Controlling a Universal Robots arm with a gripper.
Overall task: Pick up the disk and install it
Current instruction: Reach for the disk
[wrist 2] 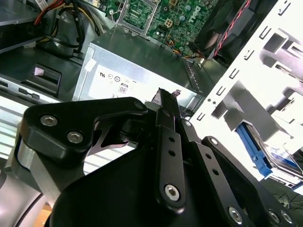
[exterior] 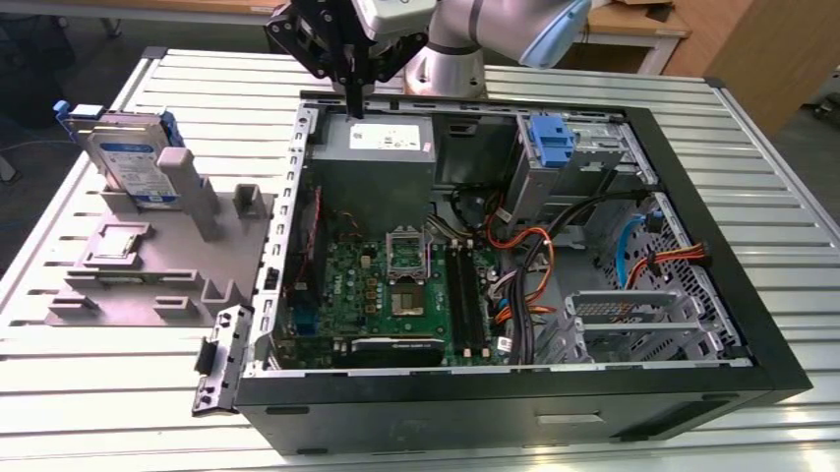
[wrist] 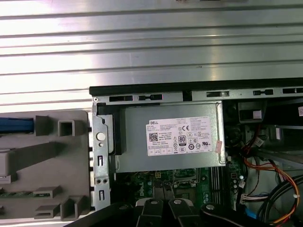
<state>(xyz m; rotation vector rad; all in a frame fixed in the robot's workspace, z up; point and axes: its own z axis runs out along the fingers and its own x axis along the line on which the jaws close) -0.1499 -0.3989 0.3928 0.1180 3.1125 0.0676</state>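
Observation:
The disk (exterior: 132, 157) stands on edge in a grey holder (exterior: 145, 261) on the table, at the exterior view's left beside the open computer case (exterior: 525, 393). It is silver-grey with a white-and-blue label and a blue bracket. My gripper (exterior: 354, 110) hangs over the case's back corner, above the grey power supply box (exterior: 374, 138), well apart from the disk. Its black fingers are shut together with nothing between them. In the second wrist view the shut gripper (wrist 2: 165, 93) points at the power supply (wrist 2: 137, 80), with the disk (wrist 2: 281, 158) past the case wall. In the first wrist view the disk's blue edge (wrist: 16, 125) shows.
Inside the case lie a green motherboard (exterior: 393, 285), orange and black cables (exterior: 538, 261), a metal drive cage (exterior: 630, 315) and a bare blue clip (exterior: 552, 138) in the upper bay. The ribbed metal table (exterior: 105, 374) spreads around the case. A side latch (exterior: 216, 359) juts out at the case's back end.

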